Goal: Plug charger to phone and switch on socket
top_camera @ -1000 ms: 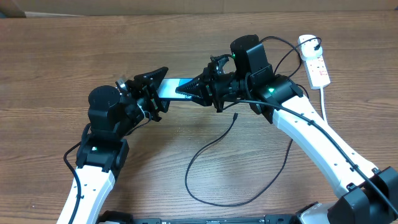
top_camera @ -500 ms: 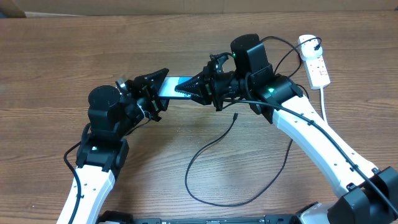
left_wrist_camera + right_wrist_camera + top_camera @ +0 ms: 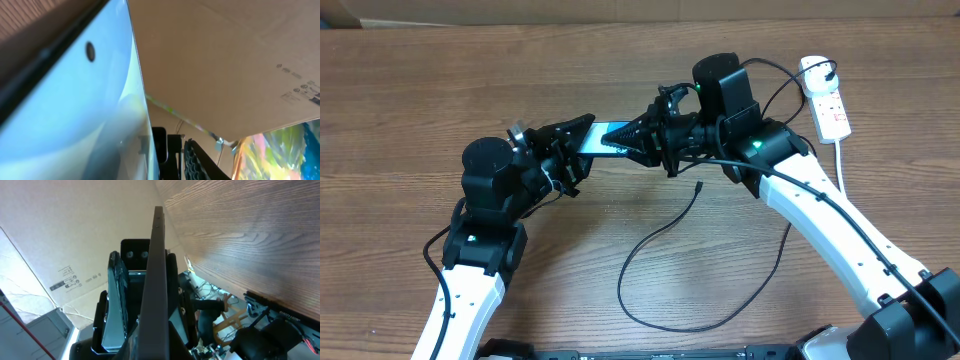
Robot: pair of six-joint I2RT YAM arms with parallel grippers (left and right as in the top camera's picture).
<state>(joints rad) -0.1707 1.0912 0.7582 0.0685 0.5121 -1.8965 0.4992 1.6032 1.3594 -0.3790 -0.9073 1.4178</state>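
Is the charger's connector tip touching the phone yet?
Apart. The overhead view shows the connector tip lying on the table, well clear of the phone.

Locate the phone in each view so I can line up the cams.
Overhead: phone, a teal strip just left of centre, in the upper half.
Left wrist: its pale blue face fills the left side.
Right wrist: edge-on, a dark slab running up the middle.
Shared landmark: the wood-grain table, upper right in the right wrist view.

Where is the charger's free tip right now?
Overhead view: the charger tip lies on the table, centre, on the near side of the right pincer, apart from the phone.
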